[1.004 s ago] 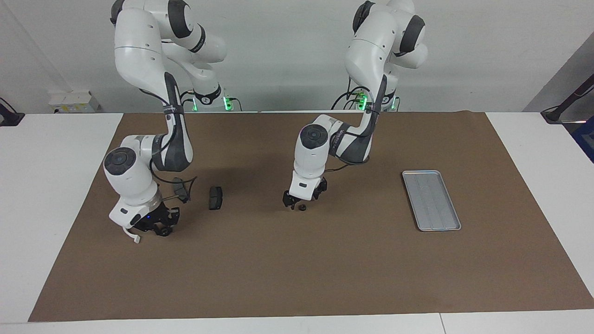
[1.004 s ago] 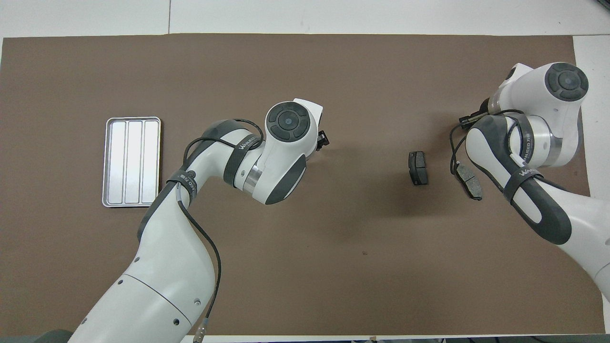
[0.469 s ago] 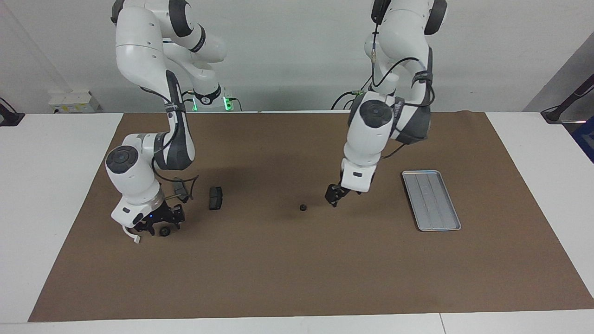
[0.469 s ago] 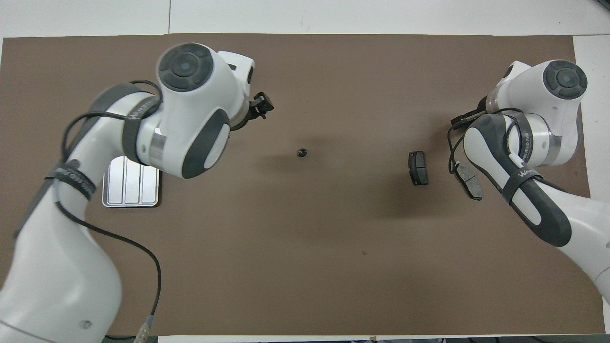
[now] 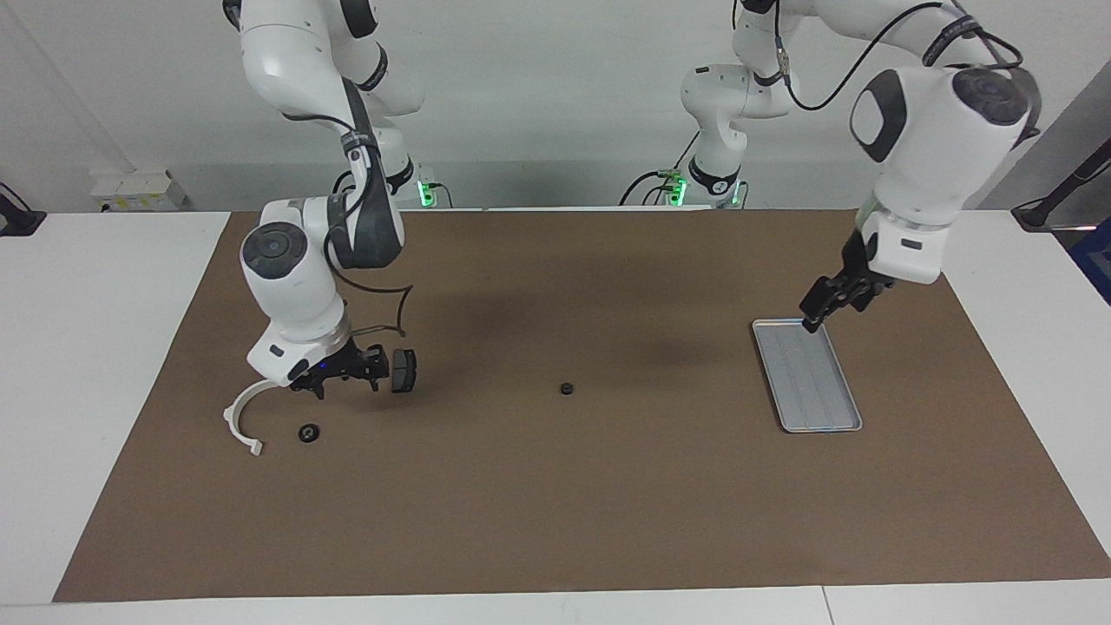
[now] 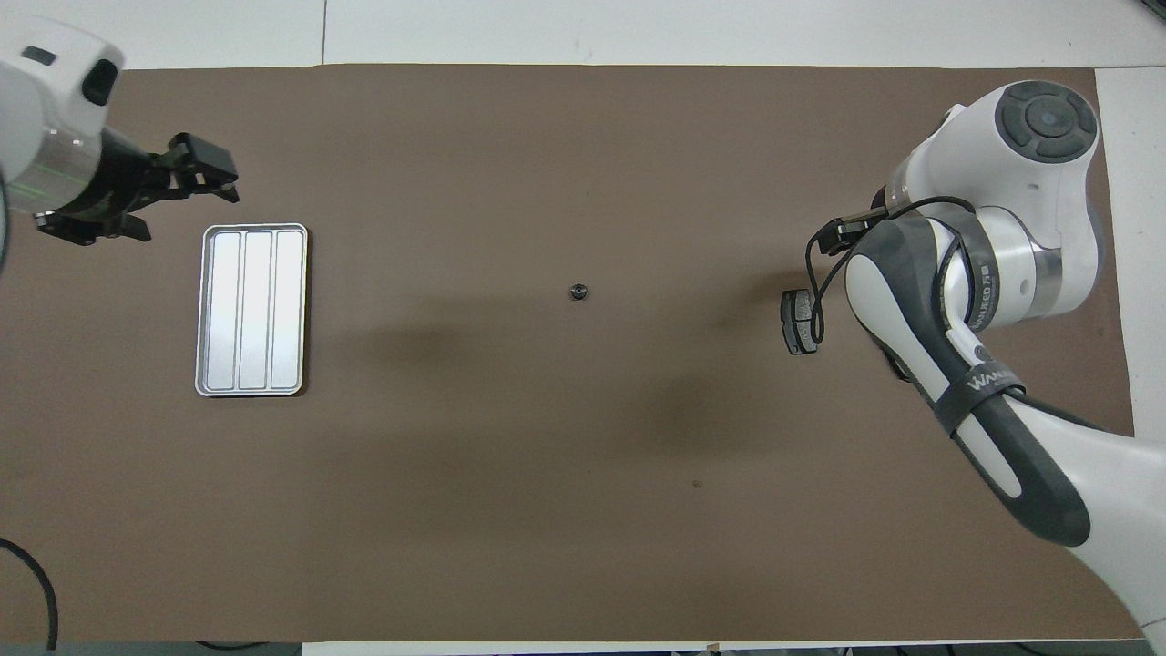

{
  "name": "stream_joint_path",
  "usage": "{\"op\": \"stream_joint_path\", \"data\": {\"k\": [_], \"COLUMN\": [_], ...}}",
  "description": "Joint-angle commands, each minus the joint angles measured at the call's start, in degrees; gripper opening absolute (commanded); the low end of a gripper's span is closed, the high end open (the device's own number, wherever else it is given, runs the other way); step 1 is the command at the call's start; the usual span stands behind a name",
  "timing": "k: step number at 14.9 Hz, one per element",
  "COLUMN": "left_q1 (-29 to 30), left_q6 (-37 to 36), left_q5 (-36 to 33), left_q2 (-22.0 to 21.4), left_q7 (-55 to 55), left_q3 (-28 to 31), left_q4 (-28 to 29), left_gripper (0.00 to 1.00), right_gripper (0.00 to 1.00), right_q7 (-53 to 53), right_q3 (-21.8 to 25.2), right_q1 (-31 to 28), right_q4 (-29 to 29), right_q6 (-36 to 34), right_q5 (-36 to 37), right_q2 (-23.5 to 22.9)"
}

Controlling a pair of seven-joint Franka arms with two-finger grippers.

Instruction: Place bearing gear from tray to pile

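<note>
Broadly, a brown mat (image 5: pixel 555 486) is spread over the table, and the silver tray (image 5: pixel 807 375) is seen toward the left arm's end, with nothing visible in it. The left gripper (image 5: pixel 823 305) is held in the air over the tray's end farthest from the robots; its fingers are wide open and nothing is seen between them. The right gripper (image 5: pixel 347 375) is held low over the pile, beside a dark brake pad (image 5: pixel 403 370); its fingers are open, and nothing is seen held in them. A white half-ring bracket (image 5: pixel 240 418) lies toward the right arm's end, and one small bearing gear (image 5: pixel 308 431) is lying just beside it. A second small gear (image 5: pixel 567 388) is left alone mid-mat, well apart from both tray and pile. If this one is forgotten, the task is probably left incomplete; being small and round, it could also be rolled away by an off-centre pinch.
</note>
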State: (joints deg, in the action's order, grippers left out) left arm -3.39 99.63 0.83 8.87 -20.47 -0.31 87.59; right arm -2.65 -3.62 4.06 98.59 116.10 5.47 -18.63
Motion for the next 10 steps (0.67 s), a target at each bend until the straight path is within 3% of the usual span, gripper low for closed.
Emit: {"op": "stream_joint_path", "data": {"k": [1,5,10], "left_q1": [6.4,14.8,16.5], "left_q6": [-2.9,-3.7,-3.7], "left_q5": [0.5,7.0,9.0], "left_q2": [-4.6,-5.9,-6.1], "left_q7": [9.7,13.8,15.5], "left_q3": [-0.8,-0.8,-0.8], "left_q4": [3.5,3.6,3.7], "left_gripper": [1.00,1.00,1.00], "right_gripper": [0.92,1.00,1.00], "right_q7": [-8.1,-23.2,-37.6], "right_q3": [-0.1,-0.1,-0.8], "right_q1": [3.8,11.5,18.4], "right_q4": [-2.5,-2.7,-2.7], "right_q6": [-6.2,-7.9,-4.9], "right_q5": [-0.1,-1.9,-2.2], "right_q2": [1.8,4.2,4.1]}}
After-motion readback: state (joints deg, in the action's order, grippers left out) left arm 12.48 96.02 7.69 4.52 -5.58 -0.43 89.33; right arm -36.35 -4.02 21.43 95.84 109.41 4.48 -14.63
